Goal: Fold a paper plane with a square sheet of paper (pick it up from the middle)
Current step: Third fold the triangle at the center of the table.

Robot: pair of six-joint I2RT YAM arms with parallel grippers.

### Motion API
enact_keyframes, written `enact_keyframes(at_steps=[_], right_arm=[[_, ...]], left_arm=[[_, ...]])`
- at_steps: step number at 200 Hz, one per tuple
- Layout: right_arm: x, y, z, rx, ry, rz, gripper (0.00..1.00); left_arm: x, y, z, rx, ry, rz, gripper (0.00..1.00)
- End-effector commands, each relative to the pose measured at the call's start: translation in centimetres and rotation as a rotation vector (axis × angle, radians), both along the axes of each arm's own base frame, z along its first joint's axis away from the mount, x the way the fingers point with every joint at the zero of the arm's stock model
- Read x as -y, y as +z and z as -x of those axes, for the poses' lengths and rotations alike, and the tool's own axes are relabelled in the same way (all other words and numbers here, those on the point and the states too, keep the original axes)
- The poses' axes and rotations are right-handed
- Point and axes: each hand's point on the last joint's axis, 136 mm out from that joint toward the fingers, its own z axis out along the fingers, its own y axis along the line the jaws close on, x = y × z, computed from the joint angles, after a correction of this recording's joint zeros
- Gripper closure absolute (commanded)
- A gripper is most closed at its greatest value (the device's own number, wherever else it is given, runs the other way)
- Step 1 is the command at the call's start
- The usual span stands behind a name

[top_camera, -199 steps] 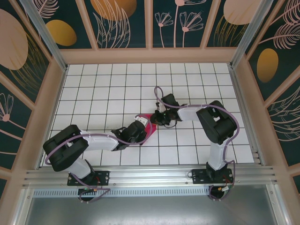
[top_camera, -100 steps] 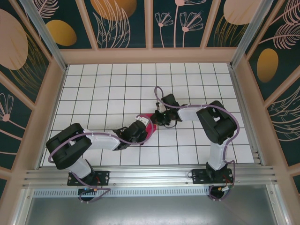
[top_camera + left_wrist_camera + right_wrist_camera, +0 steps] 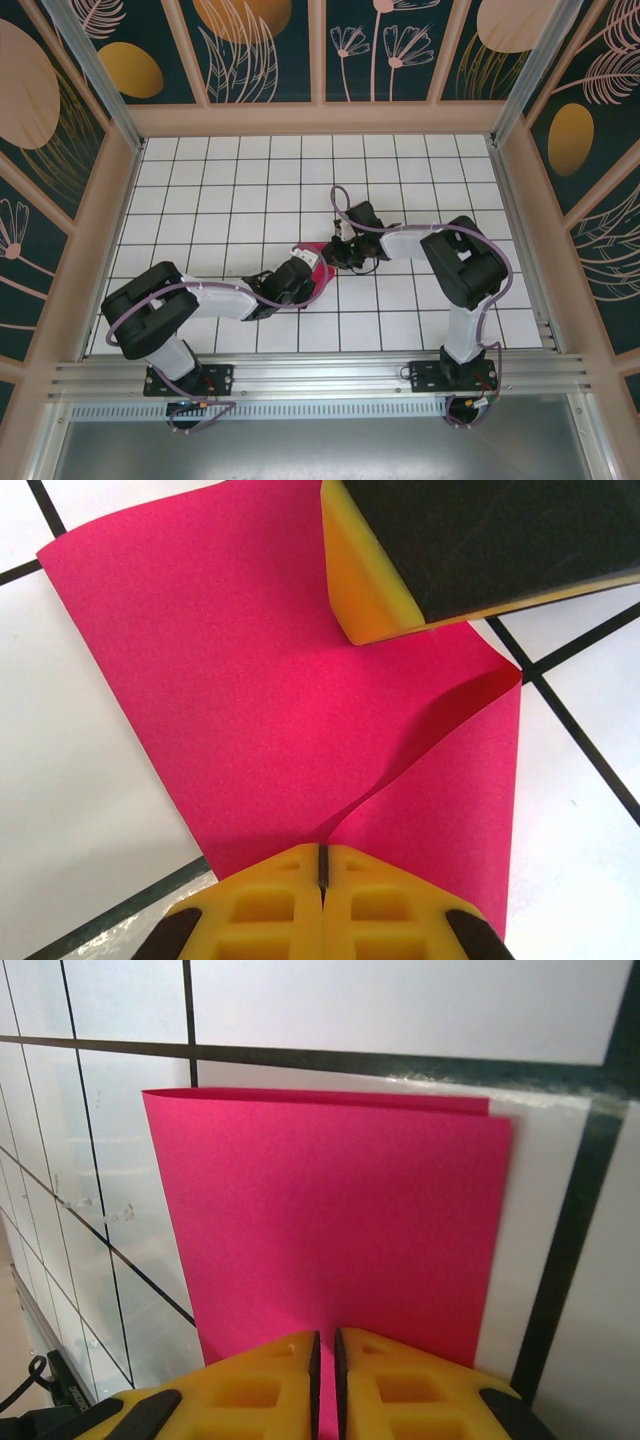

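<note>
1. Nearest is the metal rail (image 3: pixel 320 378) at the table's front edge, with both arm bases bolted to it.
2. The left arm (image 3: pixel 165 318) lies low and reaches forward and to the right, towards the middle of the table (image 3: pixel 200 190).
3. The left gripper (image 3: pixel 322 858) has its yellow fingers pressed together. They are clamped on the near edge of the paper (image 3: pixel 240 680).
4. The paper is magenta-pink and folded, and it rests on the white tiles between the two grippers, a little nearer than the table's centre.
5. From the left wrist, one layer bows up off the one beneath. A soft ridge runs from the fingers out to the right-hand corner.
6. A yellow-and-black finger (image 3: pixel 365 590) of the other gripper sits on the paper's far part, touching it.
7. The right gripper (image 3: pixel 324 1360) meets the paper from the opposite side. A thin slit shows between its fingers and the sheet runs into it, but it isn't clamped on the paper, and the very tips are out of frame.
8. From the right wrist the paper is a tidy two-layer rectangle with an open edge away from the fingers. The under layer peeks out slightly at the top right corner.
9. The right arm (image 3: pixel 462 265) bends back from there to its base.
10. Farther off, white tiles with dark grid lines run to the back.
11. Beyond them are wood-framed wall panels (image 3: pixel 260 50), dark teal with drawn flowers, leaves and orange ovals.
</note>
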Motion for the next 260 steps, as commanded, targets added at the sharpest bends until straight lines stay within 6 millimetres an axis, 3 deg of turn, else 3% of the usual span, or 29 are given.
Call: enact_keyframes(at_steps=[1,22,54,85,108,144,198,229,260], right_arm=[[0.2,1.8,-0.4,0.038,-0.034,-0.018,0.82],[0.9,3.3,-1.1,0.075,-0.066,-0.026,0.8],[3.1,4.0,-1.5,0.104,-0.144,0.012,0.8],[3.1,5.1,0.4,0.107,-0.139,-0.072,0.93],[3.0,5.2,2.2,0.093,-0.145,-0.11,0.95],[2.7,4.5,2.8,0.089,-0.145,-0.092,0.93],[2.3,3.9,-1.2,0.144,-0.168,-0.027,0.91],[0.6,2.0,-1.7,0.08,-0.113,-0.023,0.93],[0.5,-0.2,-1.4,0.051,-0.082,0.034,0.93]], left_arm=[[-0.9,-1.3,0.2,-0.023,0.013,-0.033,1.0],[-0.9,-1.5,0.3,-0.029,0.01,-0.032,1.0],[-0.7,-1.4,0.2,-0.026,0.007,-0.036,1.0],[-0.9,-1.2,0.3,-0.025,0.009,-0.03,1.0],[-0.9,-0.7,0.2,-0.015,0.01,-0.026,1.0],[-0.9,-0.3,0.1,-0.006,0.008,-0.029,1.0],[-0.7,-0.4,0.2,-0.014,0.003,-0.028,1.0],[-0.7,-0.6,0.1,-0.017,0.0,-0.036,1.0],[-0.7,-0.6,0.1,-0.015,0.003,-0.038,1.0]])
